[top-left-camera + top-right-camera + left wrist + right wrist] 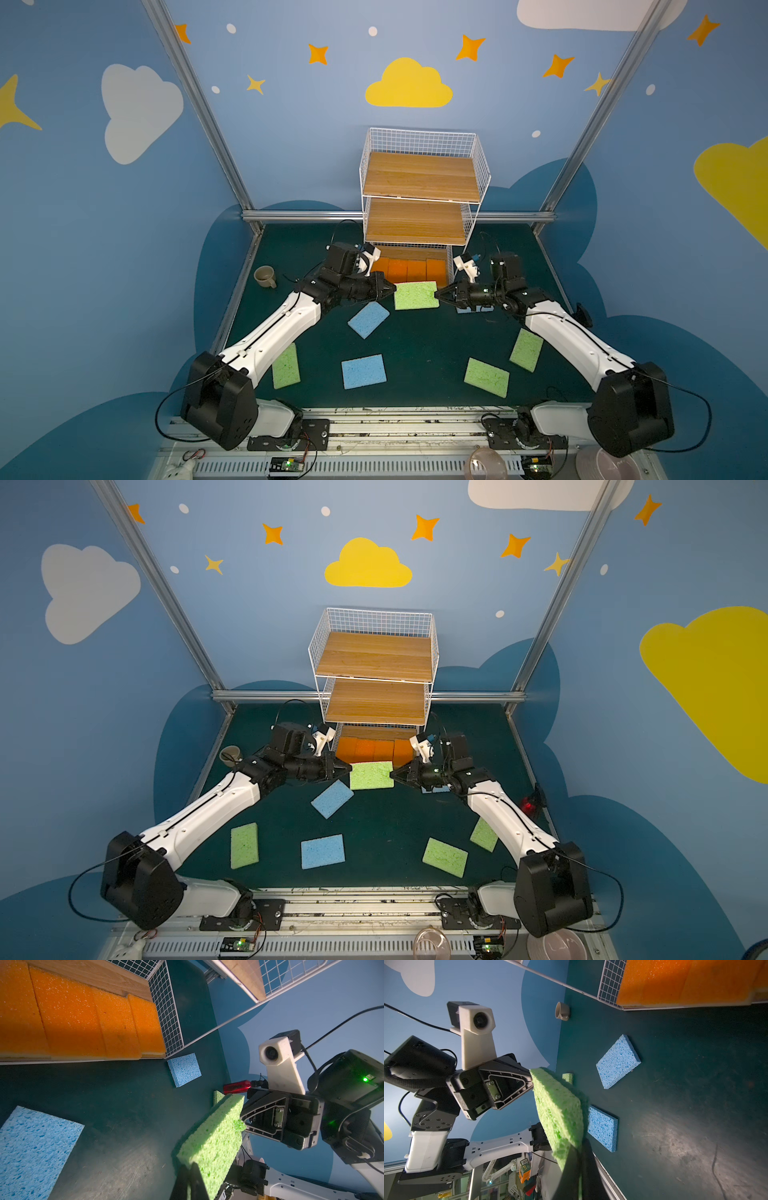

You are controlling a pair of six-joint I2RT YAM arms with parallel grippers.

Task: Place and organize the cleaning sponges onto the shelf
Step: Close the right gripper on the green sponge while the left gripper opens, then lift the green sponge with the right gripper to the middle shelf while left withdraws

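A light green sponge (415,296) (371,776) hangs above the table in front of the shelf (419,176), level with its lowest tier. My left gripper (392,289) (191,1165) is shut on its left edge and my right gripper (436,294) (580,1142) is shut on its right edge. Several orange sponges (409,269) stand side by side on the lowest tier; the two upper boards are bare. On the table lie two blue sponges (368,319) (363,371) and three green sponges (286,365) (486,377) (526,350). A third blue sponge (184,1069) lies under my right wrist.
A beige mug (265,277) stands at the table's left edge, behind my left arm. A small red object (530,804) sits at the right edge. Metal frame posts and a rail (299,215) run along the back. A tape roll (486,463) lies on the front ledge.
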